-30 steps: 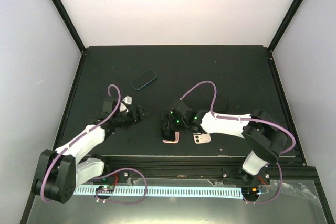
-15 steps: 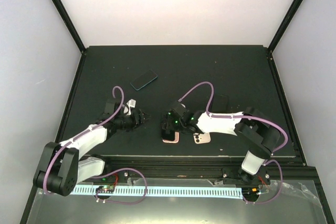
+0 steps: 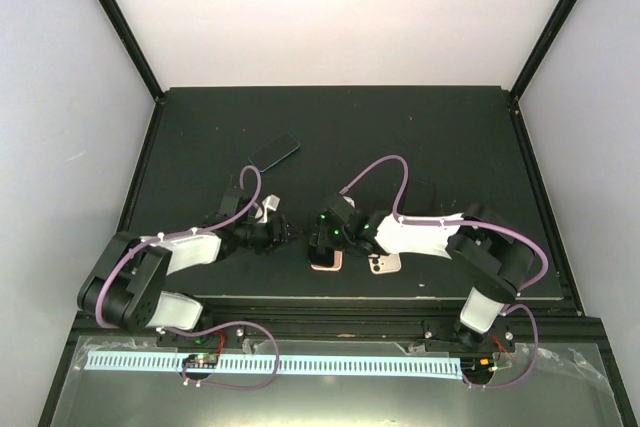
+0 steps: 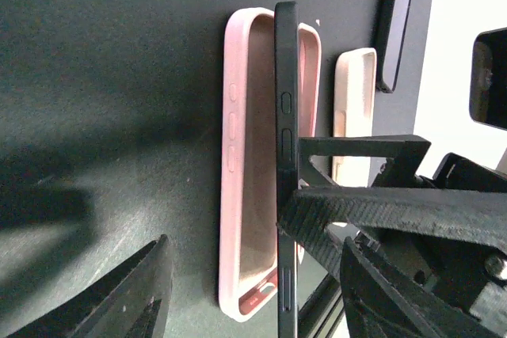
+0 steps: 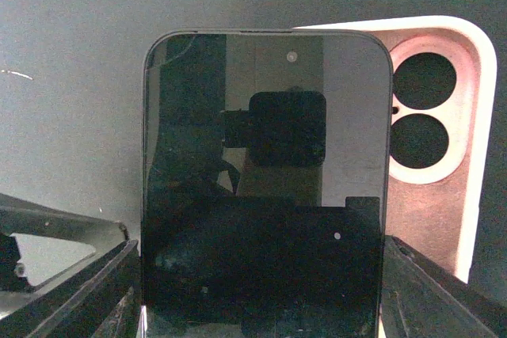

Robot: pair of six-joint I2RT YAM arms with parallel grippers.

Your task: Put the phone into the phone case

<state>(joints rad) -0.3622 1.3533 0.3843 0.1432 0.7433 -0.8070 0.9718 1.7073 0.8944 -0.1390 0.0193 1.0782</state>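
Grips phone (image 5: 265, 156) near one end with right gripper (image 5: 261, 290), holds it screen up over the open pink case (image 4: 252, 195) lying flat on table (image 3: 400, 137); cannot tell whether touching. Poises left gripper (image 4: 255, 243) just beside case, jaws apart, grasping nothing, phone beyond its fingertips.

Light fell evenly from above; the pale walls (image 3: 60, 147) blew out nearly white, while the black table (image 3: 400, 137) kept little detail. In the left wrist view a soft shadow darkened the lower left. The phone (image 5: 265, 140) screen mirrored dim reflections.
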